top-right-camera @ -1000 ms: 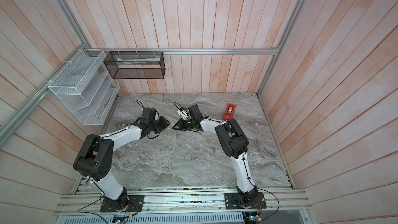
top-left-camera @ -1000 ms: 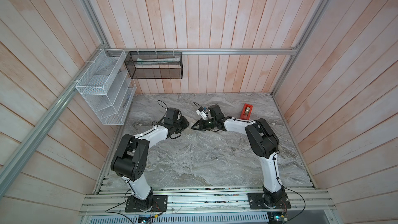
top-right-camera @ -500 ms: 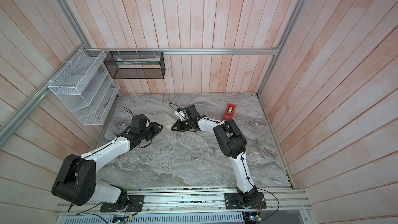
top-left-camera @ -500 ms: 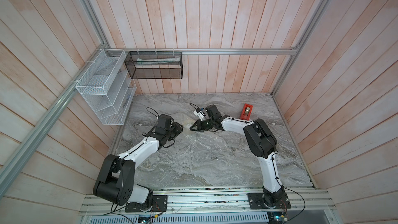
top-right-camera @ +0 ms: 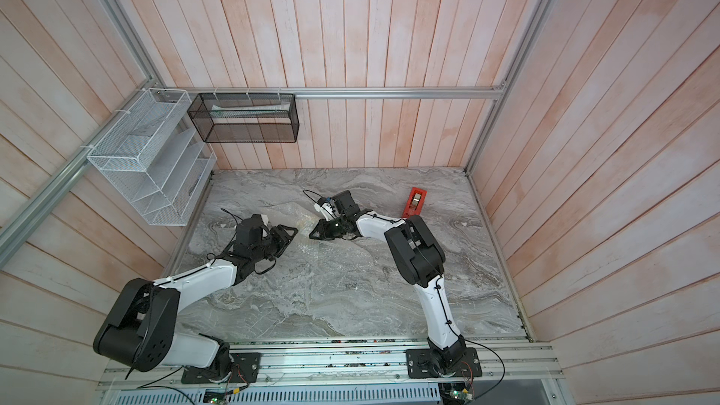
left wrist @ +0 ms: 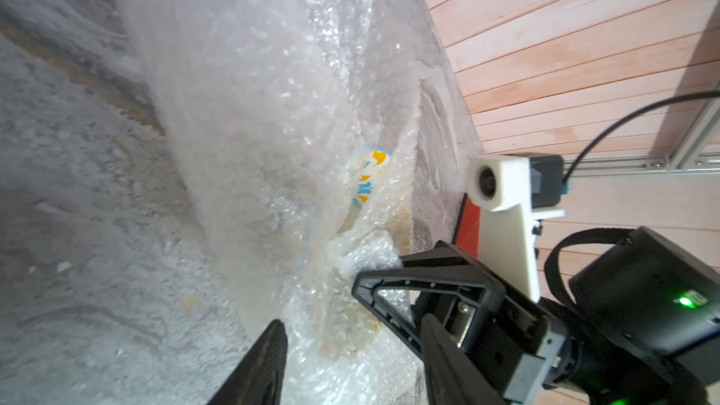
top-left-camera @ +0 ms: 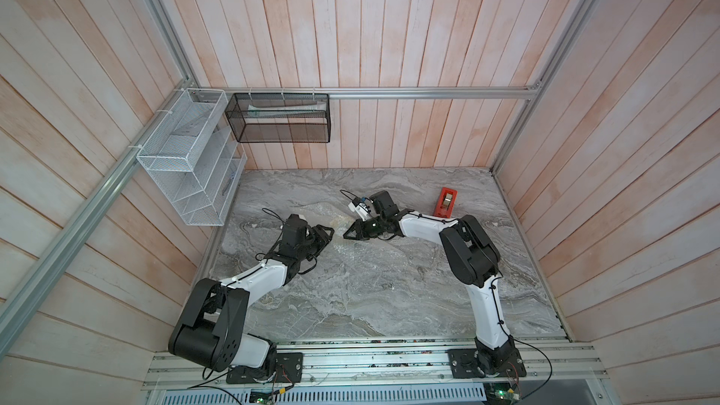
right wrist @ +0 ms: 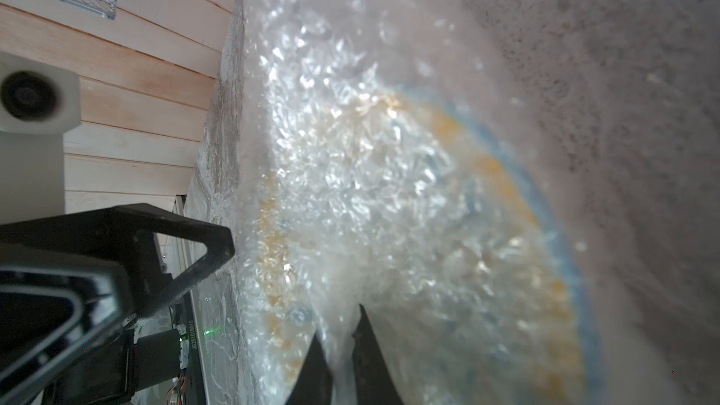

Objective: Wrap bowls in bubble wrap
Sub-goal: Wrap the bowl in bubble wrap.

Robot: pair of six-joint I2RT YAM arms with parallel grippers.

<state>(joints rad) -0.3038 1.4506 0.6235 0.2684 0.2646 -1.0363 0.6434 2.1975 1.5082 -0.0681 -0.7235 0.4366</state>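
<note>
Right fingers [right wrist: 370,368] tight on bubble wrap [right wrist: 350,150] over bowl [left wrist: 368,173]; left fingers [left wrist: 265,364] apart; tape dispenser [top-left-camera: 445,202] beyond.

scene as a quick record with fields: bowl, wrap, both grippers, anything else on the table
bowl: small round white bowl with yellow-orange and blue pattern, mostly under the wrap, a bit of rim bare
wrap: large clear crinkly bubble wrap sheet, spread on the grey marble table, draped over the bowl
left gripper: open, facing the covered bowl, holding nothing
right gripper: shut on a pinch of wrap at the bowl
other: red tape dispenser near the table's back right corner, apart from both arms
</note>
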